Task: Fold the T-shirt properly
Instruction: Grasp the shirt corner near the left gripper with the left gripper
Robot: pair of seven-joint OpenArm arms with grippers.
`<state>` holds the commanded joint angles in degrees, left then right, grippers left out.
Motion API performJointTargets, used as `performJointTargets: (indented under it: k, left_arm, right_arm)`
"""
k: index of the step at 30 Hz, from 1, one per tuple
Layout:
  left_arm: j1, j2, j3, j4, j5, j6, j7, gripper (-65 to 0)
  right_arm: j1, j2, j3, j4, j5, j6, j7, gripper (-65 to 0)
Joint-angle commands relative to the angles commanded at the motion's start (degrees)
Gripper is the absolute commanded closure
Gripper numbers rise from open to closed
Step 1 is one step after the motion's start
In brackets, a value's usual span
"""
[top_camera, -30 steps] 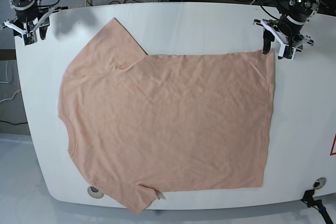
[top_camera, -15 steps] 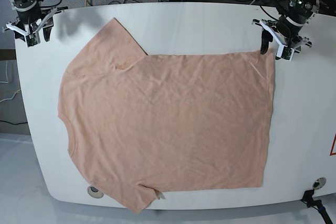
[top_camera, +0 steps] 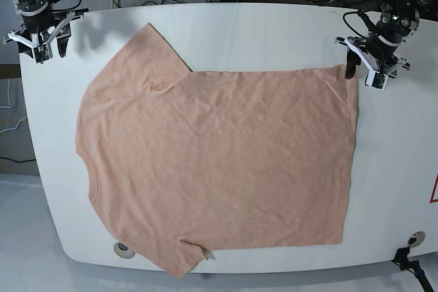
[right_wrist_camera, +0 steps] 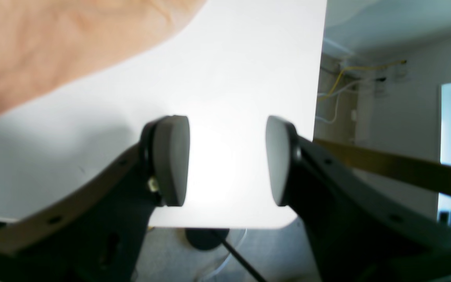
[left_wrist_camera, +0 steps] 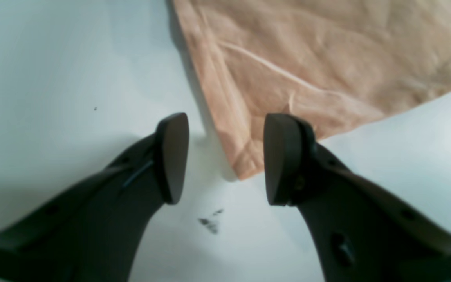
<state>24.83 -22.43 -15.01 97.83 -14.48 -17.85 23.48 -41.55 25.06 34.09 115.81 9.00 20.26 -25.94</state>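
Base view: I have the T-shirt spread flat across the middle of the white table, one sleeve toward upper left. Left gripper is at its upper-right corner. Only the left wrist view shows that corner up close, showing between spread fingers, nothing pinched. Right gripper, upper left in base, is spread and empty; its wrist view adds a wooden bar, right side, and shirt fabric upper left.
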Motion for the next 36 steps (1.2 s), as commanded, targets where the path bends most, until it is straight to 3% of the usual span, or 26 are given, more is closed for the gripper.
performJointTargets:
  k: [5,6,7,10,18,29,35,36]
  left_arm:
    - [-1.4,0.3,-2.4,-2.9,-0.5,-0.6,0.3,-27.9]
    - [-1.0,0.7,-1.9,-2.5,-0.5,-0.6,1.0,-28.5]
    - [-1.0,0.8,-1.9,-2.6,-0.4,-0.6,1.1,-28.4]
    - [-0.8,0.9,-1.8,-3.0,-0.4,-0.6,1.0,-27.7]
    - [-0.7,1.1,-1.9,-3.6,-0.3,-0.7,0.1,-27.3]
    - [-0.8,1.4,-1.5,-3.8,-0.5,-0.5,1.8,-20.5]
    - [-0.7,2.0,-1.5,-3.6,0.0,-0.4,5.3,-25.3]
    - [-0.6,2.4,-1.3,-3.8,-0.5,-1.2,5.6,-24.4]
  right_arm:
    - [0.1,0.0,0.0,-0.2,-0.2,0.10,-0.2,-29.7]
    - [0.8,0.3,-0.1,0.0,0.9,2.18,-0.2,-30.4]
    - [1.2,0.2,0.0,-0.2,0.9,3.04,-0.6,-30.3]
    - [2.0,0.5,-0.1,-0.5,1.6,3.98,-1.1,-30.2]
    - [2.4,0.9,0.0,-0.9,2.1,4.21,-1.4,-30.0]
    - [2.6,0.9,-0.1,-1.0,2.4,4.57,-1.3,-29.9]
    - [2.8,1.0,0.1,-0.7,2.7,4.58,-1.4,-29.6]
    - [3.0,0.8,0.0,-0.8,2.4,5.37,-1.8,-30.3]
